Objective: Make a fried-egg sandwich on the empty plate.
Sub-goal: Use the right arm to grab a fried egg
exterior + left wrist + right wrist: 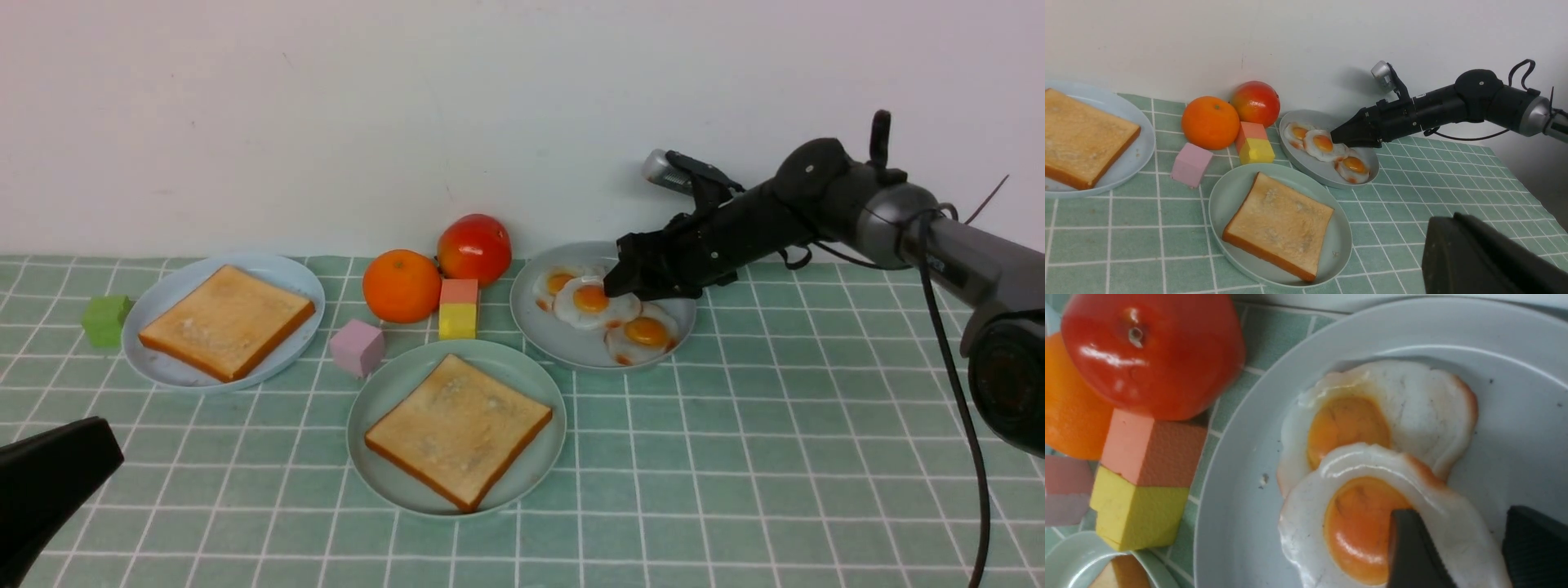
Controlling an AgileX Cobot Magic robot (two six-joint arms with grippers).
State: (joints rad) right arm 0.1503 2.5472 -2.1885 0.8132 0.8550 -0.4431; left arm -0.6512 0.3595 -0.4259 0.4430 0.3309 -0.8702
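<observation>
The pale mint-green plate (367,400) holds one toast slice (457,429). A second toast slice (227,322) lies on the light-blue plate (277,273) at the left. Three fried eggs overlap on the grey plate (539,327). My right gripper (616,278) is open and low over the middle egg (592,300). In the right wrist view the gripper (1459,522) straddles that egg's (1355,522) white edge, one finger over the yolk and the other beyond the edge. My left gripper (49,482) is shut and holds nothing at the near left.
An orange (402,286) and a red fruit (474,247) sit between the light-blue and grey plates. A salmon block right behind a yellow one (459,309) and a pink block (357,347) stand beside them. A green block (106,320) is far left. A wall runs close behind.
</observation>
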